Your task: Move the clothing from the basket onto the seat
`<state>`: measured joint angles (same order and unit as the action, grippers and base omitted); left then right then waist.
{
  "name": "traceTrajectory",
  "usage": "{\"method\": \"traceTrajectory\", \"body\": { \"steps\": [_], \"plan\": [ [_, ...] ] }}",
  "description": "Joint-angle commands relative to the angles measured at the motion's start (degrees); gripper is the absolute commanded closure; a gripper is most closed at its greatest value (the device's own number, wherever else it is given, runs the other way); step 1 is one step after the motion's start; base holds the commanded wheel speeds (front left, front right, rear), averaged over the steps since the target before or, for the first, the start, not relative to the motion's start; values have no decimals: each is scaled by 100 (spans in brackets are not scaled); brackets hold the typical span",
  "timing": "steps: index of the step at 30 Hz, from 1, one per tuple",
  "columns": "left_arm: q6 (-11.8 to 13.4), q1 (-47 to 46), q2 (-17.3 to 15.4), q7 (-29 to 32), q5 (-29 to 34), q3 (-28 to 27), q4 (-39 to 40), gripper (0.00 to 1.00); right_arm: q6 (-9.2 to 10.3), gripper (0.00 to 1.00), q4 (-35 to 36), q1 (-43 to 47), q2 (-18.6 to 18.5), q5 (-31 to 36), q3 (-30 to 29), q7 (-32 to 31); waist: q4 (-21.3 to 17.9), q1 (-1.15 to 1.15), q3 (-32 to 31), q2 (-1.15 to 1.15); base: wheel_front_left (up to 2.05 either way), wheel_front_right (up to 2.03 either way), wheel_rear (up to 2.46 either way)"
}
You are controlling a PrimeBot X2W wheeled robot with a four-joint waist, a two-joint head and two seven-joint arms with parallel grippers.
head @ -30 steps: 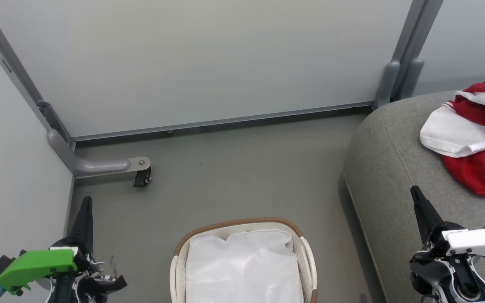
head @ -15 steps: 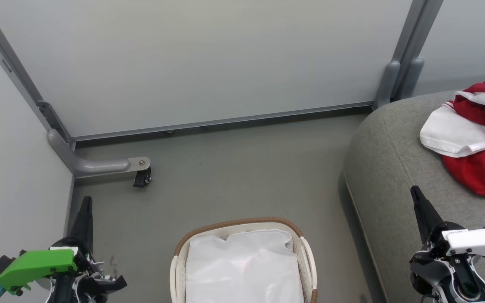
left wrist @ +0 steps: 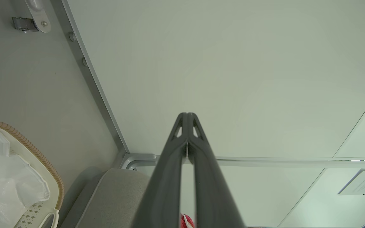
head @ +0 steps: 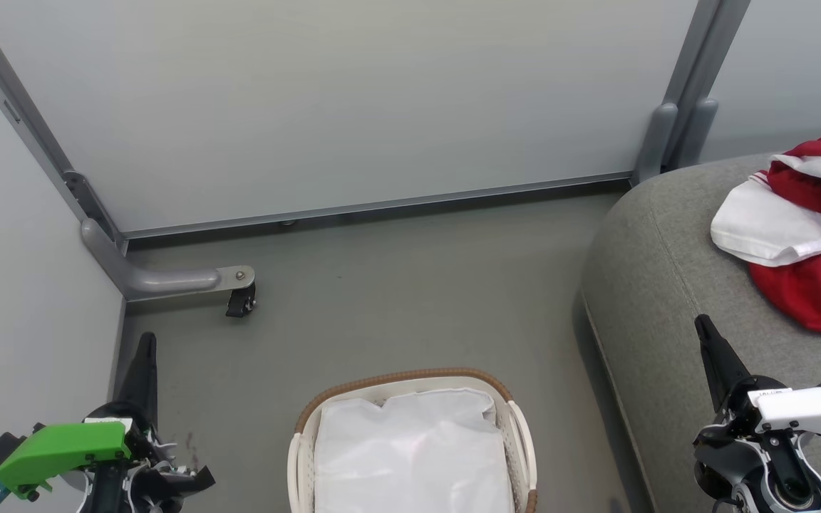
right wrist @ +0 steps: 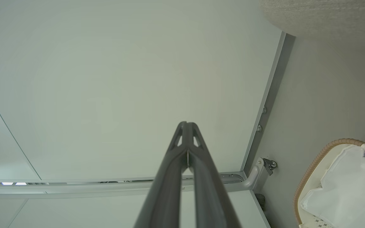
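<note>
The red clothing [head: 820,285] with white stripes and a white fabric part lies heaped on the grey seat [head: 660,299] at the right. On the floor at the bottom centre stands the white basket [head: 410,381] with its brown rim; inside it I see just its white liner [head: 410,456]. My left gripper [head: 147,340] is at the lower left, fingers pressed together, holding nothing. Over the seat's front part, my right gripper [head: 703,324] is likewise shut and empty. The wrist views show both finger pairs, left [left wrist: 187,115] and right [right wrist: 187,124], closed tip to tip.
Pale partition panels [head: 353,100] wall in the space at the back and left. A grey metal foot with a caster [head: 239,299] juts onto the grey floor [head: 417,299] at the back left. A grey post [head: 674,135] stands beside the seat's far corner.
</note>
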<state>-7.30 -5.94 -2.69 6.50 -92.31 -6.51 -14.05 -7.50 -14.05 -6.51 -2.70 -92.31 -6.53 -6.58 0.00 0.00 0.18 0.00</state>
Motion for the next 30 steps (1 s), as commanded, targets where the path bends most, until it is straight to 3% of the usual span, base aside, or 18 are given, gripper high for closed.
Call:
{"method": "traceTrajectory", "body": {
  "steps": [1,30],
  "plan": [
    [-35,-61,-36,27,-19,-12,8,100,2,100,18,60,-34,-19,-12,-15,0,0,0,0,0,0,0],
    [-35,-61,-36,27,-20,-12,8,100,2,100,18,60,-34,-19,-11,-14,0,0,0,0,0,0,0]
  ]
}}
